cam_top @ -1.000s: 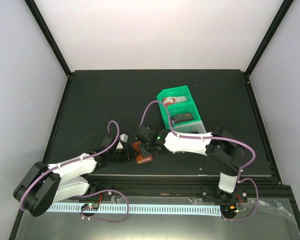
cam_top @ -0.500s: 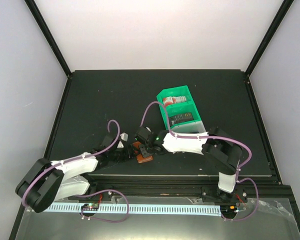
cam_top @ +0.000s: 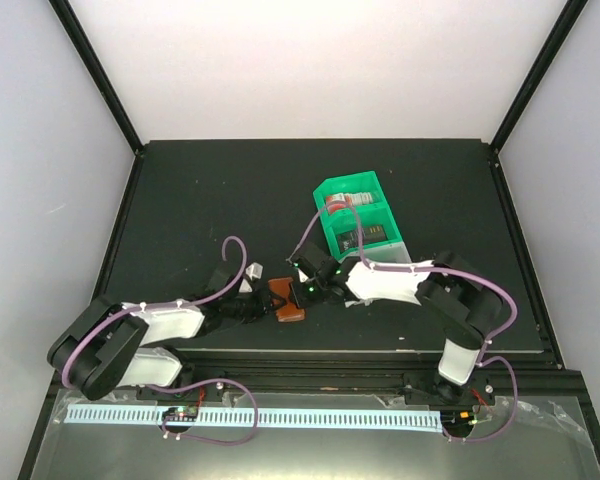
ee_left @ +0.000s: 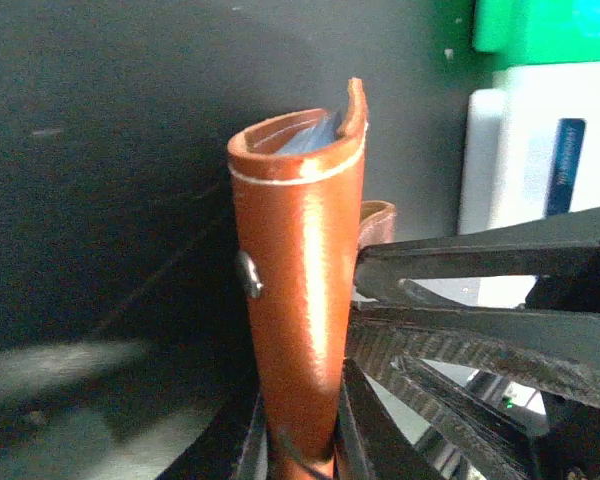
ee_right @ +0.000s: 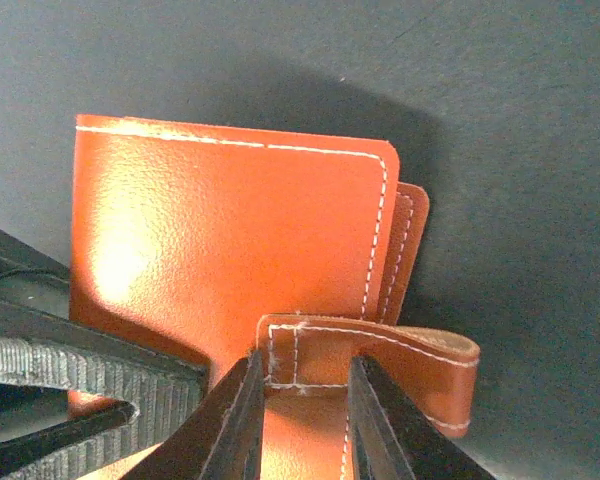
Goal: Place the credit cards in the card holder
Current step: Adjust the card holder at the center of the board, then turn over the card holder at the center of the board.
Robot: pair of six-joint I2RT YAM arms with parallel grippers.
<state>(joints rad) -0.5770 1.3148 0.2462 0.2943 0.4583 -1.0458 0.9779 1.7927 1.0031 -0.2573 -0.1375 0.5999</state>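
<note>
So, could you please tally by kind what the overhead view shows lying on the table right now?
card holder: 1
green divided tray: 1
red-and-white card or stack, in the tray: 1
dark card or stack, in the tray: 1
Total: 4

Holder (cam_top: 288, 303) at surface (cam_top: 200, 200) front edge, between left fingers (ee_left: 366, 432) and right fingers (ee_right: 229, 422); tray (cam_top: 348, 180) behind-right, cards (cam_top: 364, 237) inside

Green divided tray (cam_top: 348, 181), black table (cam_top: 200, 200), pale walls (cam_top: 310, 60)

Left claw (cam_top: 264, 306), right claw (cam_top: 301, 293) — both at card holder (cam_top: 290, 313)
</note>
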